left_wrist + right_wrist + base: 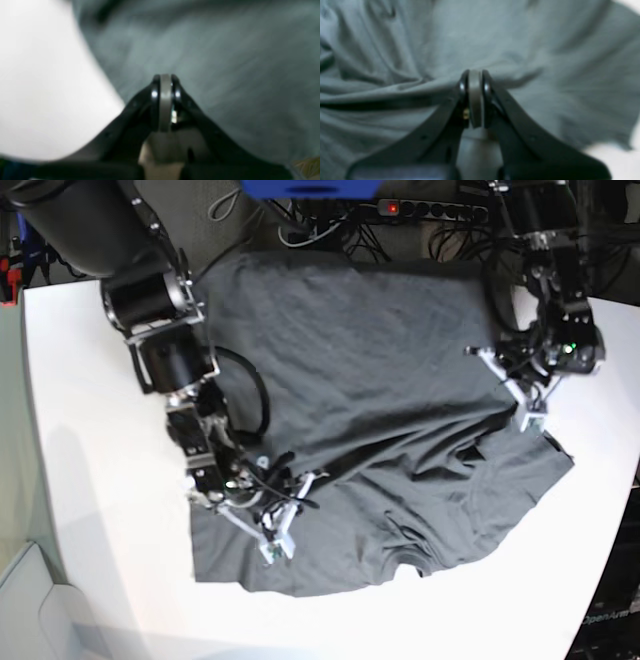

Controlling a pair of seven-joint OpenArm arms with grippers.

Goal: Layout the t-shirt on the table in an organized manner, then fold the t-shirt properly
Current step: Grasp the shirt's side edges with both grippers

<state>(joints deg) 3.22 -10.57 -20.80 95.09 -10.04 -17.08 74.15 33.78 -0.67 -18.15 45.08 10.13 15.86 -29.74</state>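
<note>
The dark grey t-shirt (370, 360) lies spread and wrinkled across the white table (90, 480), collar toward the near edge. A long raised fold runs across it between the two arms. My right gripper (300, 525) sits at the shirt's near-left part. In the right wrist view it (475, 72) is shut, with creases of the t-shirt (495, 37) gathering at its tips. My left gripper (497, 398) is at the shirt's right side. In the blurred left wrist view it (165, 77) is shut, with the t-shirt (225, 50) drawn up to its tips beside bare table (37, 75).
A power strip (430, 208) and loose cables lie beyond the table's far edge, next to a blue object (310, 188). The shirt's far hem reaches that edge. White tabletop shows left of the shirt and along the near edge (500, 580).
</note>
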